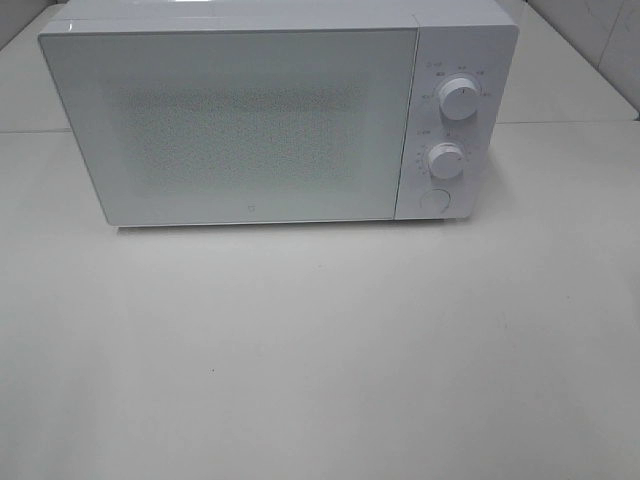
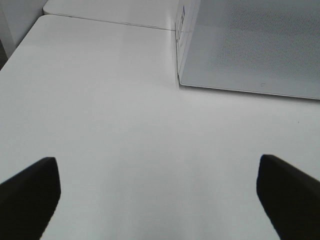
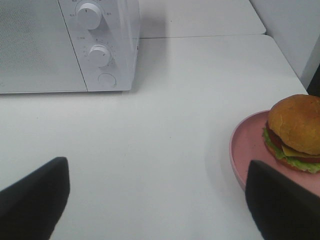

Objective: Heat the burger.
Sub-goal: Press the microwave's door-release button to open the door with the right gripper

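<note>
Glossy, finely dotted door on the microwave (image 1: 240,130); smooth plastic knobs (image 1: 459,98). Matt, smooth desk (image 1: 320,360). The plate (image 3: 247,145) is perhaps glazed. The burger (image 3: 295,122) has a matt, faintly rough bun.

On the microwave (image 1: 470,40), small print rings both knobs (image 1: 458,97) and a tiny logo (image 1: 250,213) marks the door (image 1: 240,120); none is legible.

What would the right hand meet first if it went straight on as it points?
Probably nothing: the right hand points over bare table, just past the microwave, with the burger off to the other side.
</note>
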You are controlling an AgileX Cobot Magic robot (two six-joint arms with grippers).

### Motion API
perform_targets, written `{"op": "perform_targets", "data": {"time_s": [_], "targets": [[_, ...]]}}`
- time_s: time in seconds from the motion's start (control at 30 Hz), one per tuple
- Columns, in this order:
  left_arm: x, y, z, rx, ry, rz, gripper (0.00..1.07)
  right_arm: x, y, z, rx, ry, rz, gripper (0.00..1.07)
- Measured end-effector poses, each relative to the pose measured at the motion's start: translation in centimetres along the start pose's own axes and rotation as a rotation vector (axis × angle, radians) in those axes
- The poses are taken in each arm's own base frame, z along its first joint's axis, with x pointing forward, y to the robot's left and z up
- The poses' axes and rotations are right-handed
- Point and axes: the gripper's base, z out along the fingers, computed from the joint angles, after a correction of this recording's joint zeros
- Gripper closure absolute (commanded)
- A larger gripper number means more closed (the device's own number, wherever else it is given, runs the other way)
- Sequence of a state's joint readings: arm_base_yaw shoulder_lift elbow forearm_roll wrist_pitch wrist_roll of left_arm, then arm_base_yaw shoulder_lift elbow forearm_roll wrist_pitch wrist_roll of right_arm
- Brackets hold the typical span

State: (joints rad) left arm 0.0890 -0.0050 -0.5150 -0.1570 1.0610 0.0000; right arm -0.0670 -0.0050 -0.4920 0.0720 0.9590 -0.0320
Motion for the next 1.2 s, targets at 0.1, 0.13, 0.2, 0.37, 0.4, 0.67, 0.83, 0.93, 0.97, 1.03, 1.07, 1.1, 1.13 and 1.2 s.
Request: {"op": "perform_targets", "data": {"time_s": [0.1, 0.13, 0.2, 0.37, 0.4, 0.67, 0.83, 0.93, 0.97, 1.03, 1.07, 1.1, 1.13, 1.2], "targets": [[0.0, 0.0, 0.0, 0.000, 0.000, 0.000, 0.04, 0.0, 0.0, 0.0, 0.000, 0.000, 0.000, 0.23], [0.0, 0.0, 0.0, 0.000, 0.000, 0.000, 0.04, 0.0, 0.0, 0.0, 0.000, 0.000, 0.000, 0.23], [0.0, 0.0, 0.0, 0.000, 0.000, 0.000, 0.04, 0.0, 0.0, 0.0, 0.000, 0.000, 0.001, 0.23], [0.0, 0.0, 0.0, 0.000, 0.000, 0.000, 0.04, 0.0, 0.0, 0.0, 0.000, 0.000, 0.001, 0.24], [0.0, 0.0, 0.0, 0.000, 0.000, 0.000, 0.04, 0.0, 0.0, 0.0, 0.000, 0.000, 0.001, 0.24], [0.0, 0.0, 0.0, 0.000, 0.000, 0.000, 0.04, 0.0, 0.0, 0.0, 0.000, 0.000, 0.001, 0.26], [0.0, 0.0, 0.0, 0.000, 0.000, 0.000, 0.04, -0.8, 0.0, -0.1, 0.001, -0.025, 0.009, 0.27], [0.0, 0.0, 0.0, 0.000, 0.000, 0.000, 0.04, -1.6, 0.0, 0.3, 0.002, -0.030, 0.019, 0.27], [0.0, 0.0, 0.0, 0.000, 0.000, 0.000, 0.04, -2.3, -0.1, 0.9, 0.004, -0.032, 0.028, 0.28], [0.0, 0.0, 0.0, 0.000, 0.000, 0.000, 0.04, -2.6, -0.1, 1.3, 0.005, -0.022, 0.030, 0.28], [0.0, 0.0, 0.0, 0.000, 0.000, 0.000, 0.04, -3.2, -0.2, 2.0, 0.006, -0.014, 0.033, 0.29], [0.0, 0.0, 0.0, 0.000, 0.000, 0.000, 0.04, -3.6, -0.2, 2.4, 0.007, -0.012, 0.034, 0.29], [0.0, 0.0, 0.0, 0.000, 0.000, 0.000, 0.04, -3.6, -0.2, 2.4, 0.007, -0.012, 0.034, 0.29], [0.0, 0.0, 0.0, 0.000, 0.000, 0.000, 0.04, -4.2, -0.3, 3.2, 0.010, -0.013, 0.037, 0.30]]}}
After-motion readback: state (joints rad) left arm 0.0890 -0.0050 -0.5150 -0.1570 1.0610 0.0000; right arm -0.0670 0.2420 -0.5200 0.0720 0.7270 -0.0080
